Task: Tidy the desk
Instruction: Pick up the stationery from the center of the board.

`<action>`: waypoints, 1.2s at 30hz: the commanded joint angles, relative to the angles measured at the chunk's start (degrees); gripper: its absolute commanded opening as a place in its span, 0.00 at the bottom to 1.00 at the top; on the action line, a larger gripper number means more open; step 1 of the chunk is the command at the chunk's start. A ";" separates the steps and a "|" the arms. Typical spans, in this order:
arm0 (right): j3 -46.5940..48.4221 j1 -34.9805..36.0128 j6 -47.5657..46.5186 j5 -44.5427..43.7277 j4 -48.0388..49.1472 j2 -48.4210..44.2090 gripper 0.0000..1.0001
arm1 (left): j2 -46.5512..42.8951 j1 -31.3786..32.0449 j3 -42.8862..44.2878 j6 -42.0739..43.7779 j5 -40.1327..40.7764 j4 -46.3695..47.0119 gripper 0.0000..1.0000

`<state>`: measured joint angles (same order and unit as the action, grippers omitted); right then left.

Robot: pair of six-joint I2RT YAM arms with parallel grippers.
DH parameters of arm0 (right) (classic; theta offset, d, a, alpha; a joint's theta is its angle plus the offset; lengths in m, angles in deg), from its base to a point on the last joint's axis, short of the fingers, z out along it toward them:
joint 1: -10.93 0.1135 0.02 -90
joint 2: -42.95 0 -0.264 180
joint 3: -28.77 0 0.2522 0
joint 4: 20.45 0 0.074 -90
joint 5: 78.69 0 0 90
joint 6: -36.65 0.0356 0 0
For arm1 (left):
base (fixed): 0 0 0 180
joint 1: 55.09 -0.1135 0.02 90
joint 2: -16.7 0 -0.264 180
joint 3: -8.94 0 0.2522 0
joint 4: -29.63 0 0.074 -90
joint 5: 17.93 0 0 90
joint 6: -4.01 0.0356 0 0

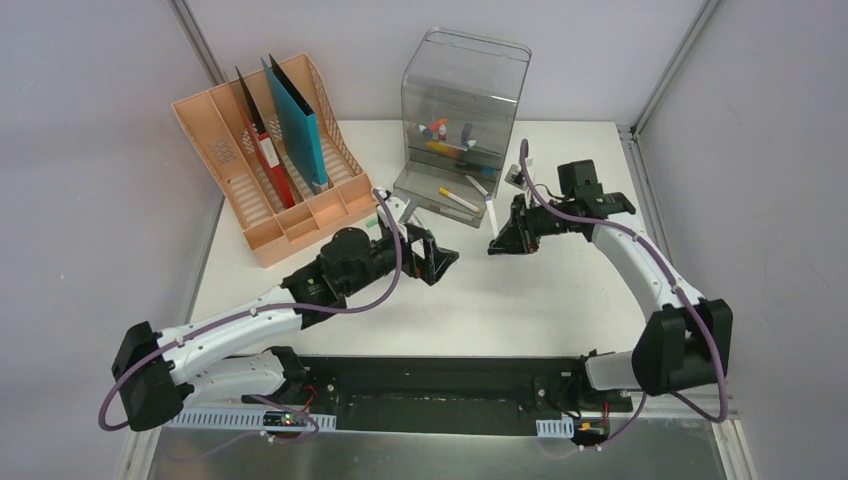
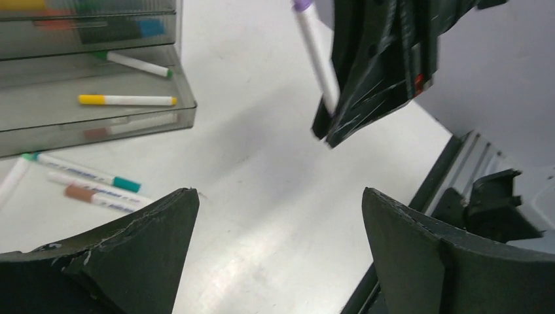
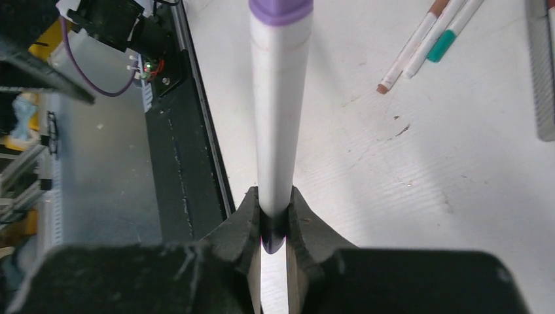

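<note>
Both arms reach over the white desk [image 1: 540, 300]. Above its middle, my right gripper [image 3: 273, 219] is shut on the dark tip end of a white marker with a purple cap [image 3: 280, 98]. The marker sticks up out of the jaws, and the same pen [image 2: 316, 55] also shows in the left wrist view. Just to its left, my left gripper [image 2: 278, 193] hangs open over bare desk with nothing between its fingers. In the top view the two grippers face each other, left [image 1: 440, 258] and right [image 1: 497, 243], a short gap apart.
A clear grey drawer box [image 1: 465, 110] stands at the back, its bottom drawer [image 2: 98, 124] pulled out with a yellow-capped marker [image 2: 127, 100] inside. Loose teal and brown markers [image 2: 85, 173] lie in front of it. A peach file rack [image 1: 275, 170] holds folders at back left.
</note>
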<state>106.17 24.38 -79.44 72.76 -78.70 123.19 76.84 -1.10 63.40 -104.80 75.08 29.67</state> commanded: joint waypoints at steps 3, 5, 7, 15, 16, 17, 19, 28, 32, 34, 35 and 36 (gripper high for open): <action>-1.69 0.27 -6.66 -5.03 1.16 -10.06 0.00 | -5.62 -5.74 7.91 7.13 0.16 -21.07 0.99; -2.58 0.13 -9.19 -7.20 1.11 -12.07 0.00 | -6.41 -10.06 9.41 7.43 -5.19 -23.81 0.99; -3.50 -0.03 -11.57 -8.63 1.12 -13.48 0.00 | -6.85 -14.31 10.61 8.54 -9.29 -25.83 0.99; -1.33 -0.91 -21.98 -9.82 -3.77 -9.91 0.00 | -2.69 -23.11 11.61 18.18 -11.98 -30.24 0.99; -0.07 -0.77 -21.10 -10.80 -3.76 -8.90 0.00 | -2.18 -23.55 11.34 18.88 -12.70 -30.32 0.99; 1.23 -0.60 -20.42 -11.80 -3.76 -7.67 0.00 | -1.75 -23.85 11.17 19.89 -13.17 -30.59 0.99; 3.85 -0.12 -19.83 -14.15 -3.53 -5.10 0.00 | -1.28 -23.89 11.48 21.37 -13.26 -31.99 0.99; 19.93 5.34 -18.86 -30.19 -0.88 12.64 0.00 | -3.34 -23.94 10.43 21.94 -12.35 -32.61 0.99; 30.12 8.30 -19.74 -38.40 -3.34 21.23 0.00 | -3.60 -23.92 10.71 22.21 -11.59 -33.11 0.99; 33.84 9.69 -19.80 -42.23 -3.97 24.95 0.00 | -3.88 -23.92 10.63 22.36 -11.11 -33.16 0.99; 35.20 10.12 -19.73 -43.79 -3.95 26.66 0.00 | -3.92 -23.94 10.58 22.44 -10.86 -33.15 0.99; 36.44 10.57 -19.35 -44.94 -4.02 28.05 0.00 | -4.05 -23.94 10.54 22.54 -10.65 -33.20 0.99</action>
<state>135.96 32.84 -98.08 37.35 -81.96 147.08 74.52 -24.81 73.77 -83.62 63.58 -3.75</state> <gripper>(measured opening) 0.134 0.992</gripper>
